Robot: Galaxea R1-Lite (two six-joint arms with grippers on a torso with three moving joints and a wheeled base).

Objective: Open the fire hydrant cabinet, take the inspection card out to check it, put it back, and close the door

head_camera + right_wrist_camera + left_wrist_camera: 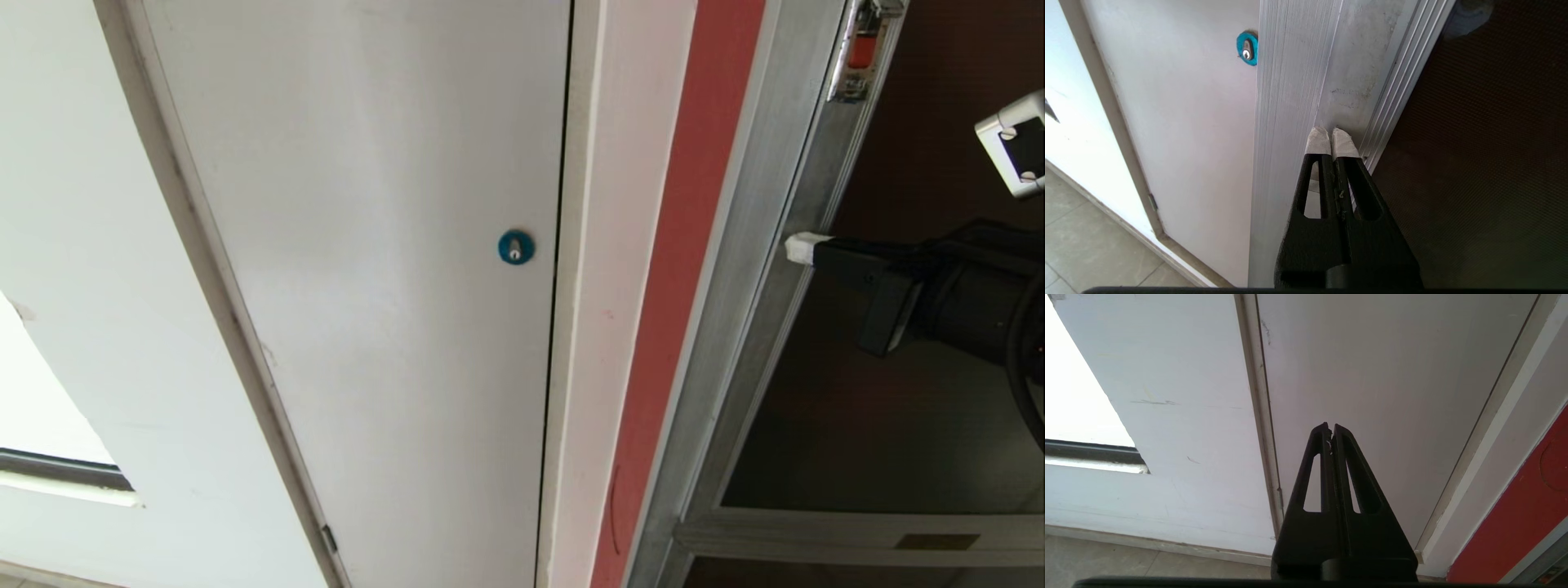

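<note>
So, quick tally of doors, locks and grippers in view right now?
Glass door of the hydrant cabinet: 1
White door: 1
Blue lock: 1
Red latch: 1
Grippers: 2, left gripper and right gripper
Total: 6

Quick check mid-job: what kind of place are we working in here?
Likely an indoor corridor wall of a public building: an aluminium-framed fire hydrant cabinet with dark glass door, a white service panel with a blue lock, tiled floor.
</note>
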